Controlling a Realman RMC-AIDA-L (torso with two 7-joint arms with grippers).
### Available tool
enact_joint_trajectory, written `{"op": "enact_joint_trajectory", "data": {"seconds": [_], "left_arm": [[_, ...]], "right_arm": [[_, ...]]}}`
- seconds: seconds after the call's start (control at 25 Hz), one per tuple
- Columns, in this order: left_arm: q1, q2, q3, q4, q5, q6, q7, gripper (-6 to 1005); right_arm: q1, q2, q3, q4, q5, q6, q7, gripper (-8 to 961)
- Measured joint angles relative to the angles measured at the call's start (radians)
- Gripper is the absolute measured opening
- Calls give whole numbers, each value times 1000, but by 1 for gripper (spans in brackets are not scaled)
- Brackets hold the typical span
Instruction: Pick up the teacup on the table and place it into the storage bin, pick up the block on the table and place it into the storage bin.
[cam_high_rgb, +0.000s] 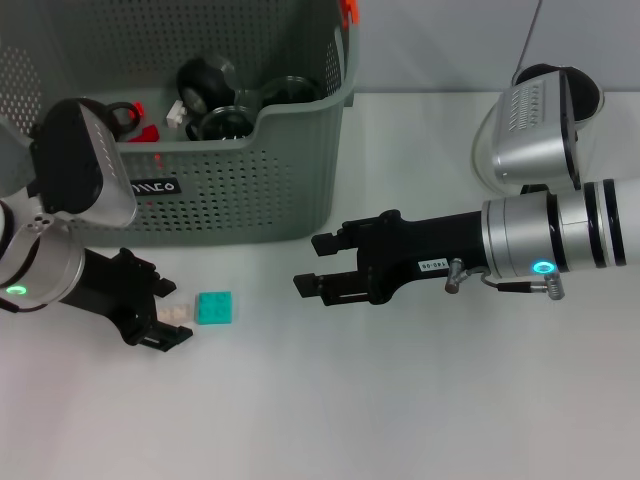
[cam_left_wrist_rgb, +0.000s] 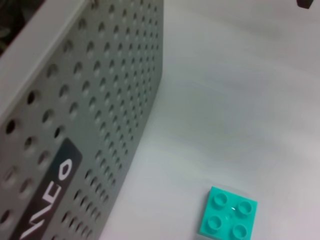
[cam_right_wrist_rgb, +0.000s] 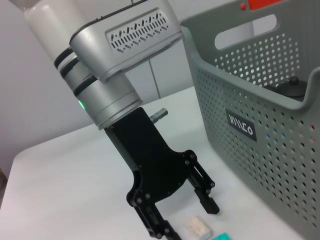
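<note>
1. Left gripper (cam_high_rgb: 165, 322): nearest item to you in the head view, low over the table (cam_high_rgb: 400, 420) in front of the storage bin. Fingers spread apart, holding nothing; the right wrist view confirms the 2 fingers splayed with bare table between them. A small whitish piece (cam_high_rgb: 176, 312) lies right at its fingertips; what it is cannot be made out.

2. Block (cam_high_rgb: 214, 308): teal, square, 4 studs on top per the left wrist view (cam_left_wrist_rgb: 228, 216). Flat on the table, just beside the whitish piece and just past the left gripper's fingertips, toward the robot's right. Being square, it has no long axis for you to align to. Judgement: the left arm is clearly the nearer one, and a short reach rightward puts the fingers around it.

3. Right gripper (cam_high_rgb: 312, 264): extended over the table, pointing toward the robot's left, fingers apart and empty. The block lies beyond and nearer you than its tips, well apart compared with the left.

4. Storage bin (cam_high_rgb: 290, 190): grey-green, perforated walls, black label facing you, orange tab at the far rim. Stands just behind the block. Dark round items inside; whether 1 is the teacup cannot be told. No teacup shows on the table.
</note>
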Motion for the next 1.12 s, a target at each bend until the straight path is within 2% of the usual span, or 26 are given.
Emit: {"op": "enact_joint_trajectory", "data": {"seconds": [0.2, 0.4, 0.72, 0.96, 1.12], "left_arm": [[5, -3, 15, -4, 2, -23, -1, 709], [6, -4, 22, -11, 10, -35, -3, 467], [6, -3, 22, -5, 4, -23, -4, 228], [9, -4, -1, 41, -18, 57, -6, 184], [13, -3, -93, 101, -83, 178, -6, 184]], "right_arm": [[0, 0, 0, 1, 2, 0, -5, 667], [0, 0, 1, 1, 2, 0, -6, 668], [-1, 0, 2, 2, 3, 2, -6, 667], [-2, 0, 2, 1, 2, 3, -6, 667], [-2, -1, 3, 1, 2, 4, -6, 667]]}}
